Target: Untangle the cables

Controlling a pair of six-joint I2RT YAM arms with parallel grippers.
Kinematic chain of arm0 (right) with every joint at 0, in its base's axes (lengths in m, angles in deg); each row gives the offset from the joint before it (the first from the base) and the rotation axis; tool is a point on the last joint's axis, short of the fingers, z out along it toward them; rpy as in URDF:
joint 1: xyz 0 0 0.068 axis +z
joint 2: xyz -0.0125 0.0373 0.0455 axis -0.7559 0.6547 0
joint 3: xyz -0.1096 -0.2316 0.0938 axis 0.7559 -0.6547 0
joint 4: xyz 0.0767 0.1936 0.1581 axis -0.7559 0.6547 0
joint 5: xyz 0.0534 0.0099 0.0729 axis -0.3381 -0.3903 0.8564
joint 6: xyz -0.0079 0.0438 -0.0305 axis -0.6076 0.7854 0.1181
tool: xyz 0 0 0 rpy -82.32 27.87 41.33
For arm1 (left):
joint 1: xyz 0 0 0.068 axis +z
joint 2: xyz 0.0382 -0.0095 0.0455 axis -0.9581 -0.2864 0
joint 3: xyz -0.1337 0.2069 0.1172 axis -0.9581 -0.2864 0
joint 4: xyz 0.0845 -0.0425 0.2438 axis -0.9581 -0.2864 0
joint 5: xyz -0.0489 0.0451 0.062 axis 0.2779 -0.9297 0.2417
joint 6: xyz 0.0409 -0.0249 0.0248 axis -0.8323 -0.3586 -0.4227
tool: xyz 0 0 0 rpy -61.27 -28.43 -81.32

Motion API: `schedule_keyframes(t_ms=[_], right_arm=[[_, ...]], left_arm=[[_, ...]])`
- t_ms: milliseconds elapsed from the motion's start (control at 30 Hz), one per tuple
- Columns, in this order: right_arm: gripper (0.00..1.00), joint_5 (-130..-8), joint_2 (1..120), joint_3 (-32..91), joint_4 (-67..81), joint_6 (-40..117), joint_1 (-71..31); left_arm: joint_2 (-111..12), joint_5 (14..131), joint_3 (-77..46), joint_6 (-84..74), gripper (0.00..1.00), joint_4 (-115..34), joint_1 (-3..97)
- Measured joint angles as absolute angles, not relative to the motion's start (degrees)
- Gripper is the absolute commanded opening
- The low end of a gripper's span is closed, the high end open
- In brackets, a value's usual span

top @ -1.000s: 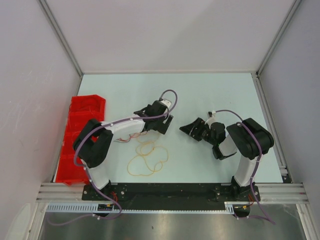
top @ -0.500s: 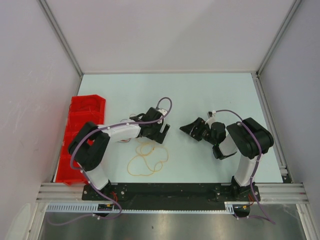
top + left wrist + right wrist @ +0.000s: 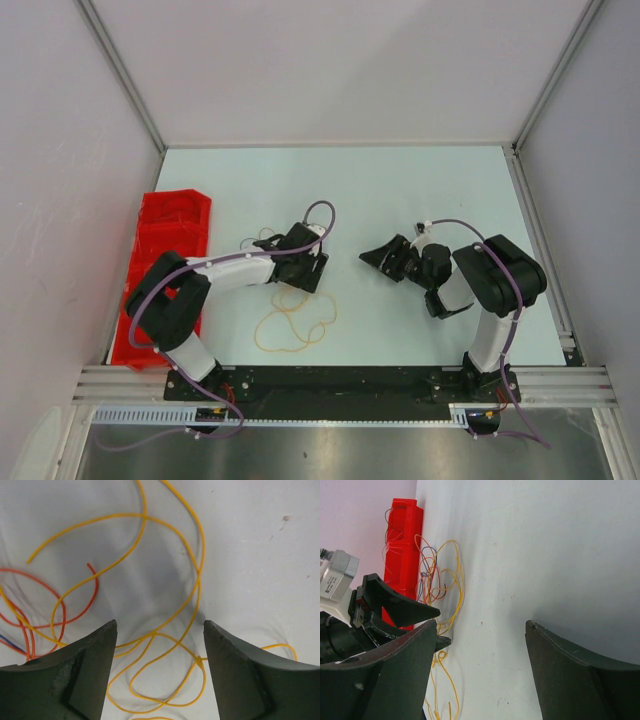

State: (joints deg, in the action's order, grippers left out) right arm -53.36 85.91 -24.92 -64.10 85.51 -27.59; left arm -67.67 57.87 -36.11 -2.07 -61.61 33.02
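The cables lie on the pale table. Thin yellow-orange loops point(image 3: 296, 322) lie near the front, and a small tangle point(image 3: 262, 240) shows beside the left forearm. My left gripper point(image 3: 308, 276) is open and low over the far end of the yellow-orange loops. In the left wrist view the yellow-orange cable point(image 3: 150, 635) curls between the open fingers of that gripper point(image 3: 160, 625), holding nothing, with a red cable point(image 3: 60, 605) to the left. My right gripper point(image 3: 368, 258) is open and empty, right of the cables. The right wrist view point(image 3: 480, 624) shows the mixed tangle point(image 3: 437, 580) ahead.
A red bin point(image 3: 160, 270) stands along the table's left edge; it also shows in the right wrist view point(image 3: 402, 540), behind the tangle. Grey walls enclose the table on three sides. My left gripper point(image 3: 395, 611) shows in the right wrist view.
My left gripper has moved left and toward the front, down onto the far end of the yellow-orange loops. The right arm has not moved.
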Motion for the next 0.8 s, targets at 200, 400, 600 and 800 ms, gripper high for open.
schedule_keyframes(t_ms=[200,400,600,800], right_arm=[[0.77,-53.2,86.3,-24.7,-64.6,85.6,-27.6],[0.77,-53.1,86.5,-24.7,-64.8,85.8,-27.6],[0.77,-53.1,86.5,-24.7,-64.8,85.9,-27.6],[0.77,-53.1,86.5,-24.7,-64.8,85.9,-27.7]], left_arm=[[-66.7,54.2,-36.6,0.4,0.00,-64.3,31.6],[-66.7,52.7,-36.6,0.5,0.00,-65.0,31.1],[-66.9,51.1,-31.0,0.3,0.00,-69.4,29.2],[-62.8,50.6,-24.4,0.3,0.00,-74.6,28.7]])
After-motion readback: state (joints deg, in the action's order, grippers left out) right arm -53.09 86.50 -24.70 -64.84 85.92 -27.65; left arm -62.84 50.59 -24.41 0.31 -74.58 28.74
